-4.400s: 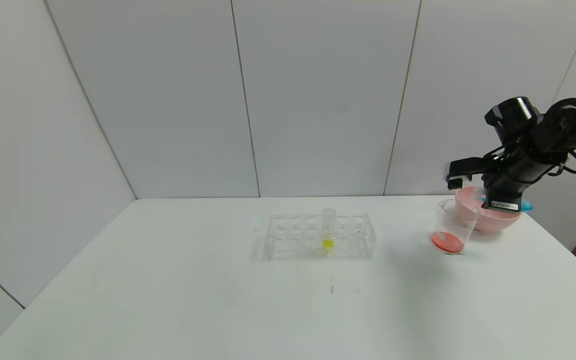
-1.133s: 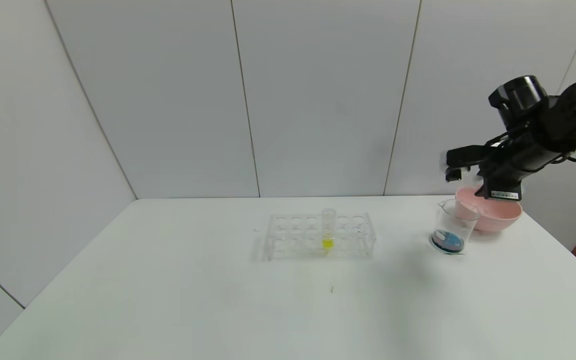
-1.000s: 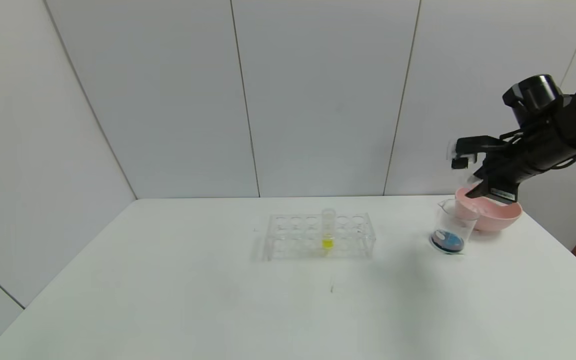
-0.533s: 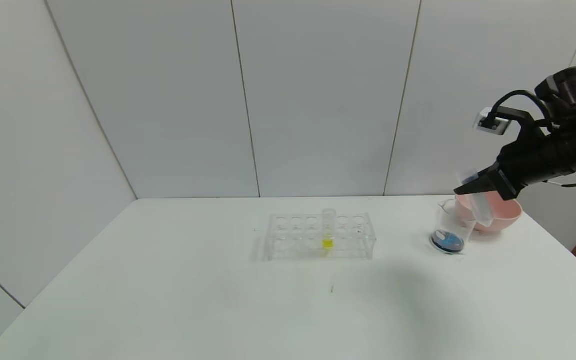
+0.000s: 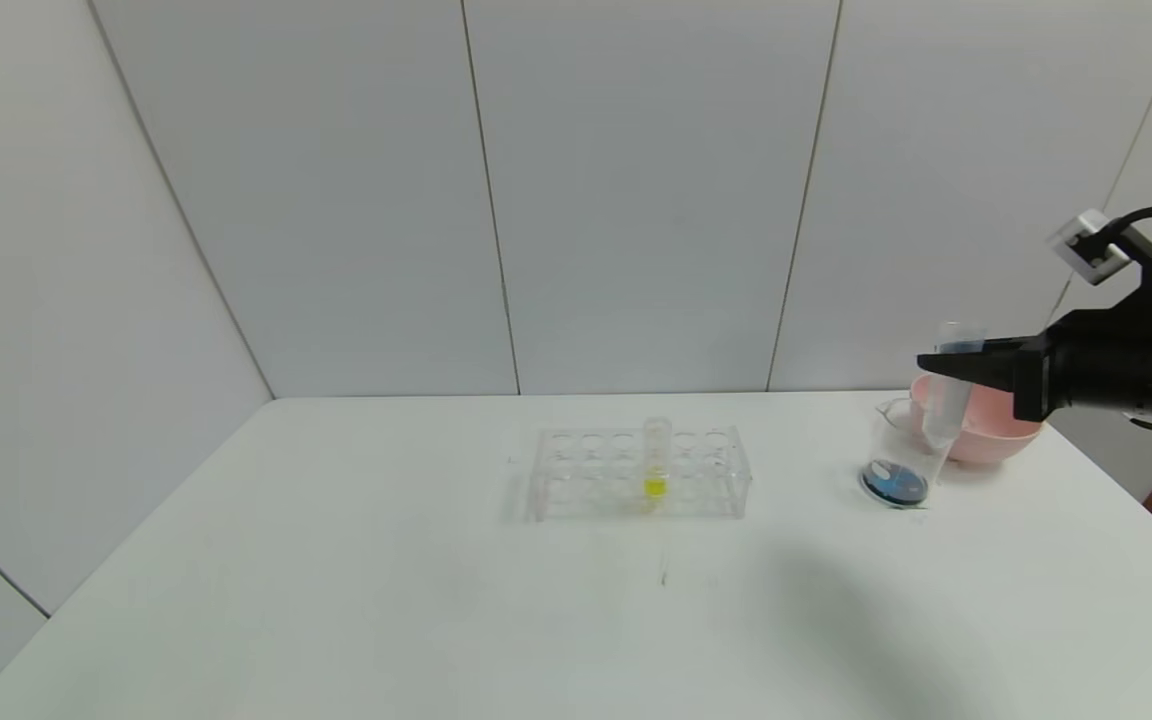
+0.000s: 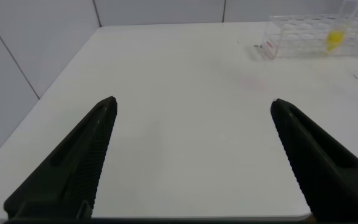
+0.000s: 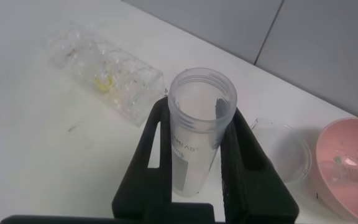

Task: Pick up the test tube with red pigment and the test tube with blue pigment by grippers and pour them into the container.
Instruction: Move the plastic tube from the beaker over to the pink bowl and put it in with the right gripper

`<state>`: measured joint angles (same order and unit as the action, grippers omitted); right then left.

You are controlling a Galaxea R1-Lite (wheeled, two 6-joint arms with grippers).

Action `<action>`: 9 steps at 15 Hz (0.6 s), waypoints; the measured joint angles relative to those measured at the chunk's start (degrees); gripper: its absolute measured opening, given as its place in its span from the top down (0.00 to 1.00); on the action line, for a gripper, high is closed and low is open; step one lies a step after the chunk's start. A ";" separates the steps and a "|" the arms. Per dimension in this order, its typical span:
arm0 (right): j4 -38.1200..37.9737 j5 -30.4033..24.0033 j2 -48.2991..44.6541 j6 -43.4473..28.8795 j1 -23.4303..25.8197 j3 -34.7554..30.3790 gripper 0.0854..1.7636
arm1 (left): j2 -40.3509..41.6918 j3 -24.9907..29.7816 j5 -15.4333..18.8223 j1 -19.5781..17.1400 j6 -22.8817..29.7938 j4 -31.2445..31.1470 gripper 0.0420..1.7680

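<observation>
Left gripper first: we see it only in its own wrist view, hovering over bare table at the robot's left side, jaws spread wide w/ nothing between them. Rack is far off from it.

Mid-table, head view: clear rack holding 1 upright tube w/ yellow liquid in a middle hole; other holes look vacant as far as we can tell.

Further right, beaker stands on the table, dark blue liquid pooled in its bottom, w/ a reddish tinge at the edge. Pink bowl sits just behind and right of it, nearly touching; the right wrist view shows something small inside the bowl, but we can't tell what it is.

Right gripper reaches in level from the right edge, above the beaker and the bowl's near rim. Its 2 jaws are closed around a clear tube, gripped near the open top. Tube is roughly upright, slightly tilted, mouth up, round bottom hanging in front of the beaker's rim in the head view. Looks emptied, only a faint bluish trace near the top, so we take it as the blue tube. From the right wrist the jaws clamp it on both sides and we look straight down its open mouth.

Red tube: we can't find it for sure in any view.
</observation>
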<state>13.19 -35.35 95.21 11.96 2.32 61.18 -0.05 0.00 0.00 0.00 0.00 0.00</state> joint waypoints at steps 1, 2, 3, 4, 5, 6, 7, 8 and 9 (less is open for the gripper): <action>6.66 0.67 -1.74 -3.15 0.52 -4.55 0.75 | 0.00 0.00 0.00 0.00 0.00 0.00 0.00; 13.39 2.07 -3.29 -5.39 1.32 -8.96 0.75 | 0.00 0.00 0.00 0.00 0.00 -0.02 0.00; 18.71 3.01 -4.41 -6.81 2.45 -12.70 0.75 | 0.00 0.00 0.00 0.00 0.00 -0.02 0.00; 23.13 3.39 -5.16 -7.69 3.85 -16.23 0.75 | 0.00 0.00 0.00 0.00 0.00 0.00 0.00; 27.81 3.34 -5.55 -8.19 5.47 -19.68 0.75 | 0.00 0.00 0.00 0.00 0.00 0.00 0.00; 31.85 2.40 -5.52 -8.44 7.22 -22.32 0.75 | 0.00 0.00 0.00 0.00 -0.02 0.00 0.00; 34.60 0.49 -5.28 -8.62 8.90 -24.22 0.75 | 0.00 0.00 0.00 0.00 0.00 -0.02 0.00; 36.38 -1.16 -4.89 -8.73 10.45 -25.44 0.75 | 0.00 0.00 0.00 0.00 0.00 0.00 0.00; 36.95 -1.56 -4.50 -8.73 11.48 -25.75 0.75 | 0.00 0.00 0.00 0.00 0.00 0.00 0.00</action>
<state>50.14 -36.91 90.71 3.23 13.80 35.44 -0.05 0.00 0.00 0.00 0.00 0.00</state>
